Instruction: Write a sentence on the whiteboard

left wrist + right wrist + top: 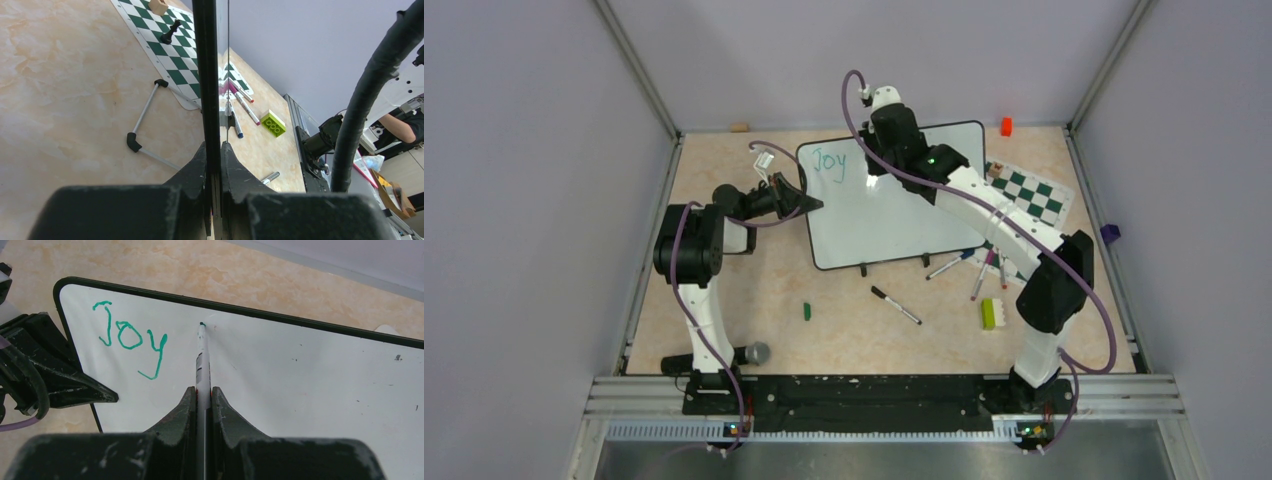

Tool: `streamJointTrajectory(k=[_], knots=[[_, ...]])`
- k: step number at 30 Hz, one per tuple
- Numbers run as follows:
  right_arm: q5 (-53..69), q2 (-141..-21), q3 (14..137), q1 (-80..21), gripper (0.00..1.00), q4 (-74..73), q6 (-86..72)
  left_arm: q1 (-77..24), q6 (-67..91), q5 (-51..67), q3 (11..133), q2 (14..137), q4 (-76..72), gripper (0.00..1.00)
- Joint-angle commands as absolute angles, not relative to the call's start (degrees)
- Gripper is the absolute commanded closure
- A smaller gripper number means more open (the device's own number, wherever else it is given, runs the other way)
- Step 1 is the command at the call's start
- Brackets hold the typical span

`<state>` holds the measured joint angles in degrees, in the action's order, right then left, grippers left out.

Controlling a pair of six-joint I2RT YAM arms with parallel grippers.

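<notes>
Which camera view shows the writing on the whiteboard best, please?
The right wrist view: the green word "Joy" sits large at the upper left of the whiteboard, every letter legible. The top external view shows "Joy" small but readable. The left wrist view sees only the board's edge, no writing.

The left claw (214, 150) is clamped on the thin black frame of the whiteboard (206, 60), which is seen edge-on and runs straight up the middle of the view. To one side of the board, the counter (60, 100) carries a green-and-white chess mat (165, 45) with a black chess piece (169, 33) standing on it, a wooden block (159, 6) at the mat's far end, and a bent grey rod (145, 107) with black joints. On the other side, several markers (244, 105) and a lime-green brick (272, 123) lie near the counter's railed edge.
</notes>
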<state>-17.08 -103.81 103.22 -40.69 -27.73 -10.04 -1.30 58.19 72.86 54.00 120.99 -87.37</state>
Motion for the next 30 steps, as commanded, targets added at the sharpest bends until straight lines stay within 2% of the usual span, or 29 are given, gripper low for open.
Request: streamJointTrajectory(k=[1,18,22,30], knots=[[-17.09,-104.92,106.11,-40.17,1.0,-27.55,-9.32,-3.34,50.89,82.58,53.0,121.81,-92.72,1.0],[-18.78,-105.29,105.95,-40.17,1.0,-28.19,-9.14,-3.34,50.84,82.62,53.0,121.8,-92.65,1.0],[-22.75,-104.7,105.79,-40.17,1.0,-28.78,-9.42,-3.34,50.8,82.61,52.91,121.75,-92.72,1.0],[-20.63,-104.0,105.46,-40.17,1.0,-28.83,-9.57,-3.34,50.72,82.56,52.92,121.73,-92.71,1.0]])
